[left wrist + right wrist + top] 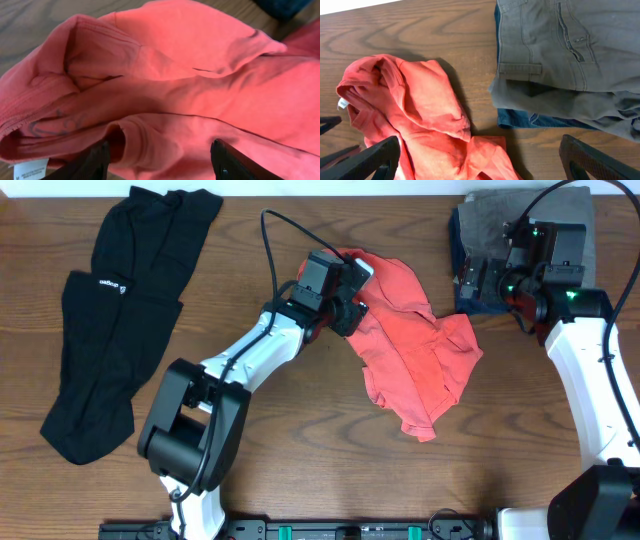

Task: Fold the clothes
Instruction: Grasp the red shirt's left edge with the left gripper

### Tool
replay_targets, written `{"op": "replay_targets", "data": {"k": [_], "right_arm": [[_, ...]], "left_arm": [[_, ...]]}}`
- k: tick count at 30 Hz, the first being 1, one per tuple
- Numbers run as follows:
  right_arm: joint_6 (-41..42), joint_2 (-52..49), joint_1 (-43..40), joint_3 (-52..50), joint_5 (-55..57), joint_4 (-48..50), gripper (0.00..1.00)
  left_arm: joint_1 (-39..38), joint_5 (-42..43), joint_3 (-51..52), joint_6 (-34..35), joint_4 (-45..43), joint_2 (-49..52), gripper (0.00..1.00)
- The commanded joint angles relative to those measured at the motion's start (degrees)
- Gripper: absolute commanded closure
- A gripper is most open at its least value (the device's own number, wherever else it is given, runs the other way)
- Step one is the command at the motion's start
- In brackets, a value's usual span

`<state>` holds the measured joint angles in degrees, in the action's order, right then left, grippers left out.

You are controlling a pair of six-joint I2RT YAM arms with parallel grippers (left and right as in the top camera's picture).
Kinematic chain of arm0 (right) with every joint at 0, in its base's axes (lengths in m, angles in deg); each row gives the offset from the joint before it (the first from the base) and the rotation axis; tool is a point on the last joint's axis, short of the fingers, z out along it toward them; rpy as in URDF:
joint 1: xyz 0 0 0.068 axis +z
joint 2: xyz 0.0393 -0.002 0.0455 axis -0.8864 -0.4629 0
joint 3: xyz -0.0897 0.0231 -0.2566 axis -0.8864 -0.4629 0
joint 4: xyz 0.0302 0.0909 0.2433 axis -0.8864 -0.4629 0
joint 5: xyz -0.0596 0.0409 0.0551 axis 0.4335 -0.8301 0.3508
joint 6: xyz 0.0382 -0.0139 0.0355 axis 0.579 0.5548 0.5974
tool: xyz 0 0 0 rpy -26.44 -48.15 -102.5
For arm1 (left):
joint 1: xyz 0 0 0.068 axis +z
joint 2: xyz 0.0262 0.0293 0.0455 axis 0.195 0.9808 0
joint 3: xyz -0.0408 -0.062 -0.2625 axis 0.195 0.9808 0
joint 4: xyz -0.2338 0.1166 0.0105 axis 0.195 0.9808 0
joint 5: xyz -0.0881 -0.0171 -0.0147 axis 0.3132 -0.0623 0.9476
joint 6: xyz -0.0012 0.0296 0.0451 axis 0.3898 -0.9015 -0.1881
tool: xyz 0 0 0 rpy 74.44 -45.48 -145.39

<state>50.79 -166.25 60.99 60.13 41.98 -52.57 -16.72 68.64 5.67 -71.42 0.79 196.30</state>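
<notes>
Left wrist: left gripper (160, 150) spread open, nothing pinched, crumpled red T-shirt (190, 65) lying between and ahead of its fingers; white tag (30, 169) lower left, wooden table (30, 25) behind.
Right wrist: right gripper (480, 145) wide open, empty, above T-shirt's edge; grey trousers (560, 50) stacked on blue jeans (530, 121) alongside.
Overhead: T-shirt mid-table, black garment (120, 320) flat, well apart at left.

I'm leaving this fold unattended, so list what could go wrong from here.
1. The coral-red T-shirt lies bunched, its collar edge and layers rolled over each other. The left gripper, jaws apart at that edge, may pinch several layers and fold in a lump.
2. The right gripper hangs open by the stack of folded trousers, close to the shirt. Reaching across could snag or drag the stack.
</notes>
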Motion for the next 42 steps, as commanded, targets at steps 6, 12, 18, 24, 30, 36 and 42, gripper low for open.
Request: {"op": "replay_targets", "data": {"k": [6,12,18,24,30,36,42], "right_arm": [[-1.1,-0.7,0.0,0.3,-0.5,-0.9,0.01],[-1.3,-2.2,0.0,0.3,-0.5,-1.1,0.01],[-1.3,-4.0,0.0,0.3,-0.5,-0.9,0.01],[-1.3,-5.0,0.0,0.3,-0.5,-0.7,0.02],[-1.3,-5.0,0.0,0.3,-0.5,-0.3,0.03],[-1.6,-5.0,0.1,0.3,-4.1,-0.3,0.05],[-2.6,-5.0,2.0,0.3,-9.4,-0.8,0.06]], "left_arm": [[0.2,-7.9,0.1,7.7,-6.0,4.6,0.33],[0.2,-9.7,0.1,11.2,-11.4,8.6,0.33],[0.2,-11.4,0.1,11.5,-12.0,9.9,0.36],[0.2,-11.4,0.1,11.5,-11.0,9.7,0.81],[1.0,-11.6,0.1,11.6,-8.5,6.2,0.94],[2.9,-15.4,0.1,11.5,-3.3,-5.1,0.94],[5.4,-17.4,0.1,11.3,-0.2,-19.7,0.94]]}}
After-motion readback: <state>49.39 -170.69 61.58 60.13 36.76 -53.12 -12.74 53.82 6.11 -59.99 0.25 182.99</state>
